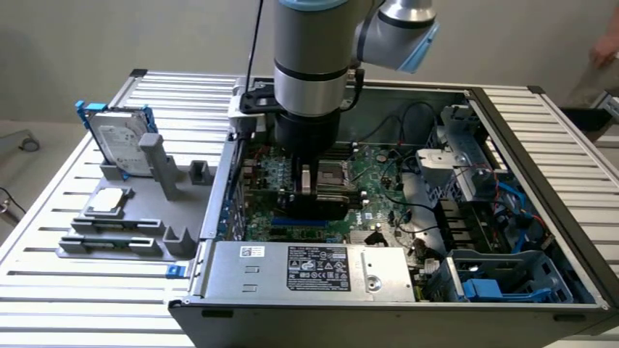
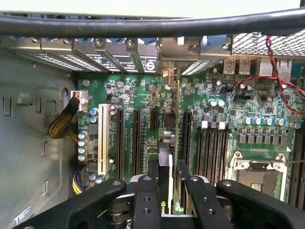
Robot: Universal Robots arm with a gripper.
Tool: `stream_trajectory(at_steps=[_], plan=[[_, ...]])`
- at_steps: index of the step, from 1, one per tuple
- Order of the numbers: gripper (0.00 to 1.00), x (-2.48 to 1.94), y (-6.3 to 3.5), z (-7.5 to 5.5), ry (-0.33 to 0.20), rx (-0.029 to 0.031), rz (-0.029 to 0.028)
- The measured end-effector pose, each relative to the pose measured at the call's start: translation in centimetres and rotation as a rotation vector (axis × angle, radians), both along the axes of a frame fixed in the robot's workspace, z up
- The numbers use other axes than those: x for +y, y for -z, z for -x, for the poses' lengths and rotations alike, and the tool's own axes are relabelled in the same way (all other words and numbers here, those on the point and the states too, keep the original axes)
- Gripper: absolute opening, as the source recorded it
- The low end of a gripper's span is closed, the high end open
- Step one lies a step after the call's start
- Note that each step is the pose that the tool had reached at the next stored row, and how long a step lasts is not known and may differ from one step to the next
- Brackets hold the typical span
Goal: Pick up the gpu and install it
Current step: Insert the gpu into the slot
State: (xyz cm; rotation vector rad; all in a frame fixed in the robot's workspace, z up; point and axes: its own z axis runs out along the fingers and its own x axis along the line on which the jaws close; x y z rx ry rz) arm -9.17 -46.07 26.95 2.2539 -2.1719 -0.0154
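Pinching the gpu (image 2: 167,152) between its two black fingers (image 2: 146,200), the gripper (image 2: 167,181) of a Universal Robots arm (image 1: 309,65) reaches straight down into an open computer case (image 1: 387,325) lying on its side on a slatted metal table (image 1: 39,239). Its jaws are partly closed on the card's two faces, black cooler on one side and green board on the other.

Seen edge-on from the wrist, the card stands in line with the long black expansion slots (image 2: 137,138) of the green motherboard (image 2: 224,95). Its silver end bracket (image 2: 169,76) sits near the slotted rear wall of the case. Whether its bottom edge is seated in a slot cannot be told.

A white slot (image 2: 102,138) lies further off on one side of the card, with the memory slots (image 2: 212,148) and the processor socket (image 2: 257,174) on the other. Red wires (image 2: 276,81) loop over the board near the rear wall.

In the exterior view, a grey power supply (image 1: 309,270) lies along the case's near edge. Toward the table's edge at the exterior view's left, a grey holder (image 1: 126,232) carries a silver hard drive (image 1: 121,141) in a blue frame, standing upright. Part of a person (image 1: 604,51) shows beyond the table's far corner at the exterior view's right.
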Motion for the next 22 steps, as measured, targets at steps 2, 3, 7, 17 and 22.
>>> stream_trajectory(at_steps=[2,3,7,17,22], plan=[[0.26,-0.01,0.11,0.04,-0.003,0.0001,0.0001],[0.26,-0.01,0.16,0.06,-0.004,0.0001,0.0001],[0.26,-0.02,0.33,0.12,-0.010,0.0001,0.0001],[0.26,-0.03,0.56,0.12,-0.047,0.0001,0.0001],[0.26,-0.02,0.56,0.12,-0.048,-0.0012,-0.0005]])
